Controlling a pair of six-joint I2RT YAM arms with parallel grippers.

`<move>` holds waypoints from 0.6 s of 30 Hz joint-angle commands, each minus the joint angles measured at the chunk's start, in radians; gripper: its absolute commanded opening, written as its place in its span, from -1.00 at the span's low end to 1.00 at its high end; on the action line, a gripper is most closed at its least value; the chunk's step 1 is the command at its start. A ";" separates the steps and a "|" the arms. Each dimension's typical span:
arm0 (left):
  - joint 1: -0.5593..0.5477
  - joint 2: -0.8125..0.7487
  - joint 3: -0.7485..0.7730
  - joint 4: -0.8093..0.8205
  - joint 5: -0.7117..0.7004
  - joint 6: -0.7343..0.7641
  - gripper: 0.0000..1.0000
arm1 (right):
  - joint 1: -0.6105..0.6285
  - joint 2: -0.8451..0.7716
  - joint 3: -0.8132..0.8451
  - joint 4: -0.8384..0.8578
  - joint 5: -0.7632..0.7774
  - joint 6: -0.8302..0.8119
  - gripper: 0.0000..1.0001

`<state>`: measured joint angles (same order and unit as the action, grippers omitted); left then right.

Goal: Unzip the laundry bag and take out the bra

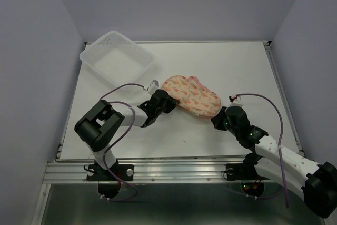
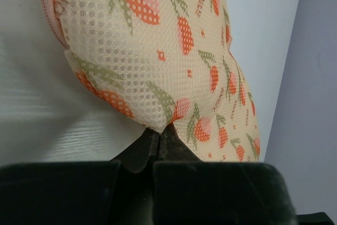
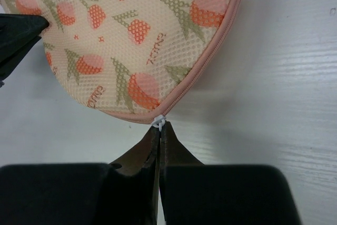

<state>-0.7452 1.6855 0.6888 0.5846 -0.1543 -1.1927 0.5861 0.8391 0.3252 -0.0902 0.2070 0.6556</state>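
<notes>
- Right gripper (image 3: 159,131), nearest the arm bases on the right side: fingers pinched together on the small white zipper pull (image 3: 158,122) at the near edge of the laundry bag (image 1: 190,94).
- Pink zipper rim (image 3: 209,61), closed along the stretch seen in the right wrist view, curving up and away from the pull.
- Left gripper (image 2: 159,134), slightly farther in: fingers clamped on a tuck of peach mesh at the bag's left end.
- Bag flat on the white table (image 1: 174,136), mid-table between both grippers, lying far-left to near-right.
- Clear plastic tray (image 1: 117,59), far-left corner, apart from the bag.
</notes>
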 commanded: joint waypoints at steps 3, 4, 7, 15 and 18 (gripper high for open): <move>0.079 0.034 0.083 -0.063 0.036 0.205 -0.89 | 0.000 0.004 0.051 -0.106 -0.017 0.000 -0.99; 0.079 0.029 0.084 -0.063 0.050 0.211 -0.38 | 0.000 0.014 0.052 -0.096 -0.043 -0.008 -0.98; 0.067 -0.006 0.087 -0.065 0.090 0.217 0.55 | 0.000 0.047 0.043 -0.024 -0.104 -0.016 -0.99; -0.019 -0.093 0.063 -0.095 0.088 0.168 0.98 | 0.000 0.156 0.029 0.148 -0.159 -0.010 -0.99; -0.072 -0.081 0.063 -0.086 0.090 0.140 0.98 | 0.000 0.202 0.032 0.199 -0.185 -0.005 -0.99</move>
<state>-0.7677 1.6234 0.7486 0.4866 -0.0605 -1.0290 0.5888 1.0126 0.3431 -0.0185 0.0608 0.6518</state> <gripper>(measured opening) 0.986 0.022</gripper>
